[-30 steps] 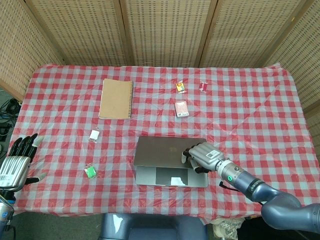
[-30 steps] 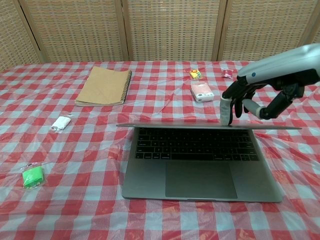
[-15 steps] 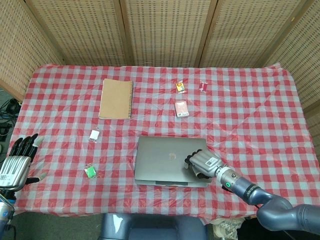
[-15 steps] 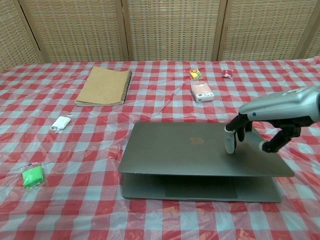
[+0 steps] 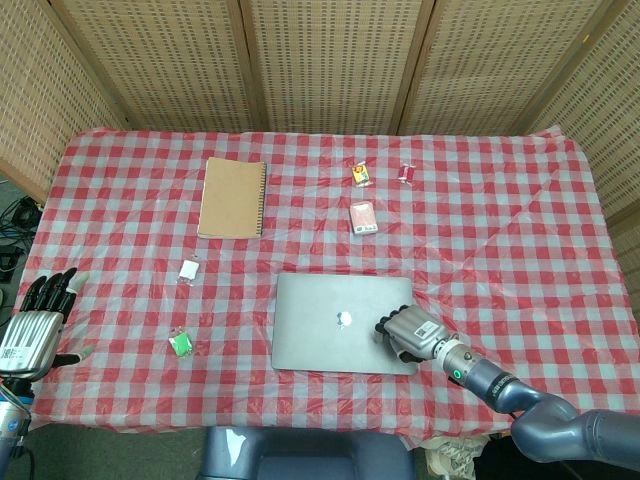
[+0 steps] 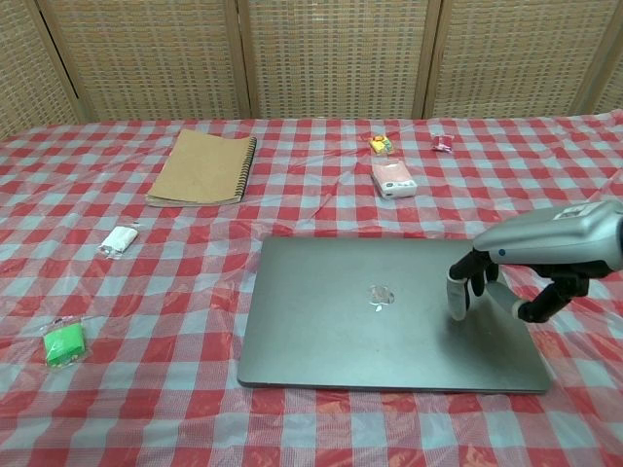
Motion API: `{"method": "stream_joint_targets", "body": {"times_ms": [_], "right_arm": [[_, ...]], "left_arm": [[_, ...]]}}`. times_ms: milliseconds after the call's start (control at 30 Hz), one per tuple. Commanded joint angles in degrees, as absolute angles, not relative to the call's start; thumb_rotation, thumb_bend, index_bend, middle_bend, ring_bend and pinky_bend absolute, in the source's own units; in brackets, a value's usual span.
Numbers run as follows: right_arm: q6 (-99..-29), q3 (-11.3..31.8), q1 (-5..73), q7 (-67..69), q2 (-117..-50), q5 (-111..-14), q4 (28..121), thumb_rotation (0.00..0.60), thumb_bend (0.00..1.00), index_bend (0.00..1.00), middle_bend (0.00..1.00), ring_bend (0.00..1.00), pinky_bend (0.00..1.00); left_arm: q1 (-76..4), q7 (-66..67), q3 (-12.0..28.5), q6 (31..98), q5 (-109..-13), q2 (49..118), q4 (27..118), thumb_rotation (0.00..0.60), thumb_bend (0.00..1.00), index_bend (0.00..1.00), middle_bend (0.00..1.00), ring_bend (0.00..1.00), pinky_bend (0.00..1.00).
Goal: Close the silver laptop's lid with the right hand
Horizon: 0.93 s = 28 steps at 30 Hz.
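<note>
The silver laptop lies flat on the checked tablecloth with its lid down and its logo facing up. My right hand is over the lid's right side, fingers curled downward, and one fingertip presses on the lid. It holds nothing. My left hand hangs off the table's left edge with its fingers spread, empty, seen only in the head view.
A brown spiral notebook lies at the back left. A pink box, two small sweets, a white packet and a green packet are scattered about. Wicker screens stand behind.
The lid has come down from half open to fully flat on the base. My right hand followed it down and toward the front. The left hand has stayed put.
</note>
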<state>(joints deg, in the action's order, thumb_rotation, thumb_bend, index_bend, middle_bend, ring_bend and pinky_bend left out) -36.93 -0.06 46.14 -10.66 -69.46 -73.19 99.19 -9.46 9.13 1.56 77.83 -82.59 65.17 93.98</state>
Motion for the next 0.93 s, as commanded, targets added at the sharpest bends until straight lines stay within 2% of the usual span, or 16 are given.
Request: {"method": "stream_joint_targets", "body": {"times_ms": [33,100,167,233,267,300,367,433,500,533,767,933], "right_arm": [[-42.13,1.1,44.48,-10.13,-67.66,-75.99,101.52,0.6,1.0,0.37,0.4,0.32,0.3],[-45.42,1.88,43.38,-9.5,-66.11,-77.57,103.11,0.6,1.0,0.33,0.38,0.3,0.27],[-52.88,3.79,40.79,-8.0,-62.97,-80.26,104.99,0.6,0.99,0.27,0.31,0.23,0.2],[-58.46,4.28,38.01,-7.47,-61.24,-81.41,105.61,0.6,0.99,0.23,0.21,0.08,0.07],[-61.06,4.53,36.61,-7.72,-60.81,-81.36,105.54,0.6,0.97,0.22,0.17,0.04,0.04],[-63.37,4.75,35.34,-8.07,-60.6,-81.21,105.24,0.6,0.92,0.21,0.11,0.01,0.01],[-65.85,4.95,33.9,-8.27,-60.52,-81.09,104.36,0.6,0.68,0.18,0.03,0.0,0.0],[-70.42,5.38,30.86,-6.77,-61.18,-79.94,100.69,0.6,0.28,0.1,0.0,0.0,0.0],[-72.46,5.09,29.14,-6.76,-62.0,-79.59,98.2,0.6,0.06,0.03,0.0,0.0,0.0],[-73.64,4.85,28.06,-7.06,-62.41,-79.27,97.28,0.6,0.0,0.01,0.0,0.0,0.0],[-84.97,1.59,19.02,-7.43,-67.11,-82.13,92.84,0.6,0.0,0.0,0.0,0.0,0.0],[-89.02,0.14,15.71,-5.25,-70.08,-85.42,86.95,0.6,0.0,0.0,0.0,0.0,0.0]], "left_arm": [[-9.39,8.7,1.6,78.07,-82.68,64.92,94.14,0.6,0.0,0.0,0.0,0.0,0.0],[-9.33,8.25,1.58,78.15,-82.75,64.72,94.22,0.6,0.0,0.0,0.0,0.0,0.0],[-9.25,7.42,1.56,78.52,-83.23,64.33,94.5,0.6,0.0,0.0,0.0,0.0,0.0],[-9.14,6.85,1.41,78.97,-83.93,64.01,94.63,0.6,0.0,0.0,0.0,0.0,0.0],[-9.07,6.59,1.32,79.19,-84.28,63.9,94.67,0.6,0.0,0.0,0.0,0.0,0.0],[-9.01,6.38,1.23,79.43,-84.64,63.81,94.7,0.6,0.0,0.0,0.0,0.0,0.0],[-8.97,6.12,1.15,79.77,-85.18,63.76,94.64,0.6,0.0,0.0,0.0,0.0,0.0],[-8.99,5.33,0.98,80.23,-86.26,63.86,94.1,0.6,0.0,0.0,0.0,0.0,0.0],[-8.97,4.71,0.87,80.49,-86.8,63.97,93.71,0.6,0.0,0.0,0.0,0.0,0.0],[-8.95,4.39,0.77,80.69,-87.24,64.0,93.51,0.6,0.0,0.0,0.0,0.0,0.0],[-8.06,2.79,-0.56,83.2,-90.91,62.93,94.07,0.6,0.0,0.0,0.0,0.0,0.0],[-7.43,2.97,-0.79,84.61,-91.85,62.94,93.9,0.6,0.0,0.0,0.0,0.0,0.0]]}}
